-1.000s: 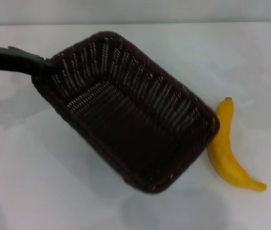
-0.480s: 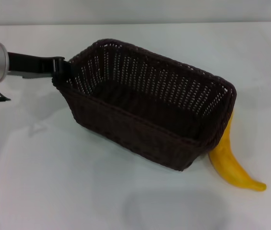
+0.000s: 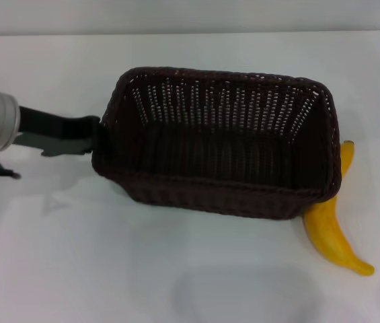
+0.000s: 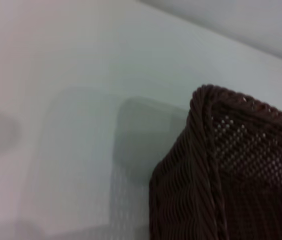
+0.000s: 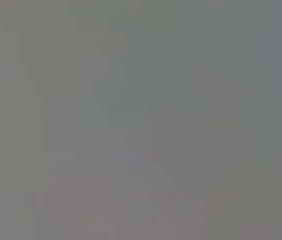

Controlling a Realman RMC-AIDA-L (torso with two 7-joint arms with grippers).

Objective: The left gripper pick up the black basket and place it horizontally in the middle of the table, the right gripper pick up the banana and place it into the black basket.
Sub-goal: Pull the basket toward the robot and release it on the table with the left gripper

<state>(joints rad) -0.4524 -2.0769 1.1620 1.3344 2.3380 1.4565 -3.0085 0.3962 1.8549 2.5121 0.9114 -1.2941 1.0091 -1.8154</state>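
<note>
Dark woven wicker fills the middle of our head view: the black basket (image 3: pixel 220 145) lies with its long side running across the table (image 3: pixel 109 269), its open top tilted toward us so that we see the slotted far wall and the braided rim all round. We cannot tell whether its base sits flat or whether it hangs a little clear of the surface. At its left short end we note the left gripper (image 3: pixel 90 134), reaching in from the left edge behind a silver cuff with a green ring light; its dark fingers (image 3: pixel 75 128) are closed on the basket's rim at that end, holding it. From the left wrist view we get only a close corner of the basket (image 4: pixel 220 180), the braided rim and dense weave, with a soft shadow on the white table (image 4: pixel 56 75) beside it (the arm's own fingers do not show there). At the basket's right end we see the banana (image 3: pixel 334 225), bright yellow, lying on the table and curving toward us; its farther part is tucked against and partly hidden by the basket's right corner, its nearer tip free on the surface. We find no sign of the right gripper in the head view, and the right wrist view gives us a flat grey field and nothing we can identify.
</note>
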